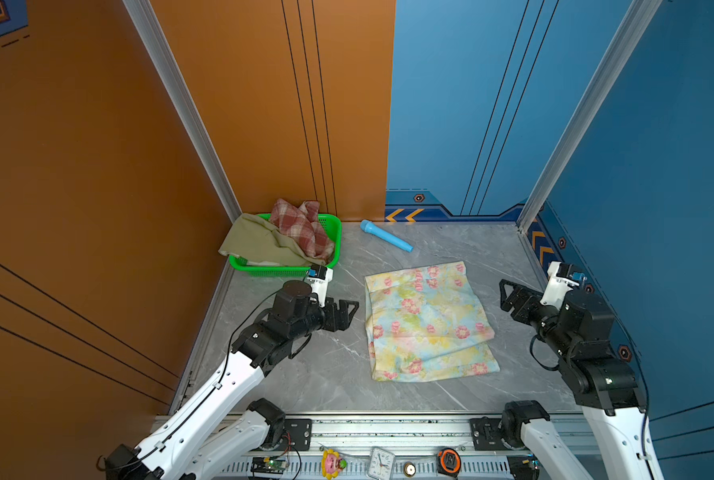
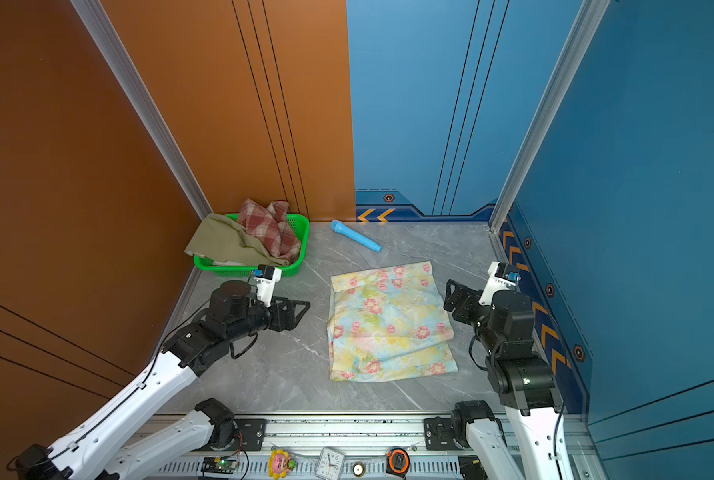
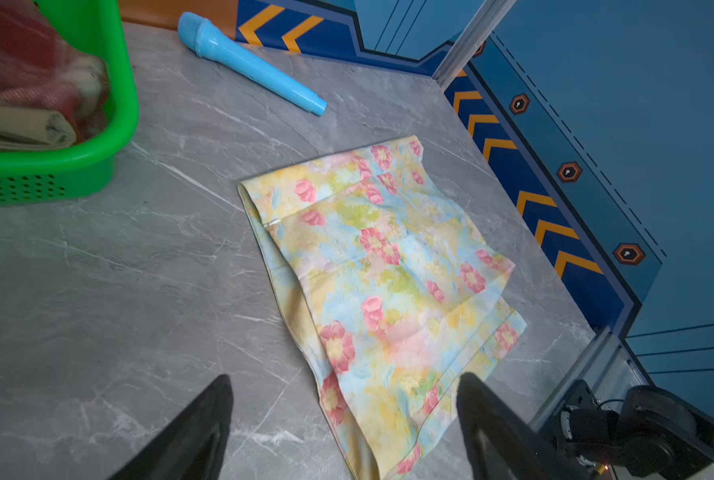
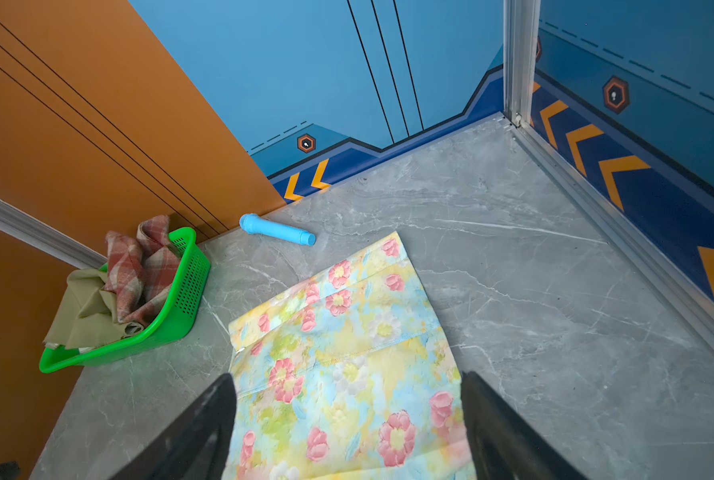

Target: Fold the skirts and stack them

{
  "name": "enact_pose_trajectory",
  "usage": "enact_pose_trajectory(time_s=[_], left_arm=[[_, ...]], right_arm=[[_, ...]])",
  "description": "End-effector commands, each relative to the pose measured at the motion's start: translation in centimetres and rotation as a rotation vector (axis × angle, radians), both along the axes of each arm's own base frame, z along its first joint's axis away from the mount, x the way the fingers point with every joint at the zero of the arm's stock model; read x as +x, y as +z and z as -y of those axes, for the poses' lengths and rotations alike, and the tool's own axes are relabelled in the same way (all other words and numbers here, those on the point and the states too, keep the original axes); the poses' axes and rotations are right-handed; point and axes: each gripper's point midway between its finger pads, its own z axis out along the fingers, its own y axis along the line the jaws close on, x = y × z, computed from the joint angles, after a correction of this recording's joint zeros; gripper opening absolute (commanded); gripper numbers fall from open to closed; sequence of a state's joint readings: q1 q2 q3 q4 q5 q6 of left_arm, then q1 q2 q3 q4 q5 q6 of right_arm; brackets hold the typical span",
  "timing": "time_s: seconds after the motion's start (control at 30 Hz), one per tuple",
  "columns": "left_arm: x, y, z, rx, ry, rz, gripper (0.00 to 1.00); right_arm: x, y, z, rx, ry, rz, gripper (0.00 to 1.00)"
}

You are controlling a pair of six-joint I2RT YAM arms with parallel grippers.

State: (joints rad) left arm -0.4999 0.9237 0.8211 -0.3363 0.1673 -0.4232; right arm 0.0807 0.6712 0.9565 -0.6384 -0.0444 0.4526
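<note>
Floral skirt (image 1: 428,322): folded flat, mid-bench. Plaid skirt (image 1: 303,226) and olive skirt (image 1: 255,245): crumpled in green basket (image 1: 288,271), far-left corner of bench (image 1: 326,374); olive one draped over the rim. Left tool (image 1: 347,313): released, empty, just beside the folded cloth's left edge. Right tool (image 1: 506,296): released, empty, near its right edge.
</note>
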Motion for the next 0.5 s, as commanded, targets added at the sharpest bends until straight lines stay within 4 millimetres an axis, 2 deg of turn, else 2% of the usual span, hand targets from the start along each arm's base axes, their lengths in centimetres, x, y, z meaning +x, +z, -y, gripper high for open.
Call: enact_pose_trajectory(time_s=[0.0, 0.07, 0.2, 0.27, 0.47], left_arm=[[2.4, -0.3, -0.1, 0.029, 0.057, -0.026, 0.85], [3.6, -1.2, 0.7, 0.041, 0.06, -0.07, 0.85], [6.1, -3.7, 2.2, 0.101, 0.067, -0.16, 0.85], [7.3, -3.9, 3.5, 0.12, 0.062, -0.179, 0.84], [10.4, -8.3, 6.5, 0.218, 0.061, -0.276, 0.83]], right_arm=[[2.5, -1.4, -0.4, 0.02, -0.01, -0.073, 0.84], [4.3, -2.7, -0.7, 0.018, -0.001, -0.142, 0.83], [9.3, -5.5, -1.5, 0.023, 0.025, -0.244, 0.82], [11.3, -6.5, -1.7, 0.028, 0.033, -0.274, 0.81], [17.1, -10.3, -1.2, 0.057, 0.034, -0.36, 0.78]])
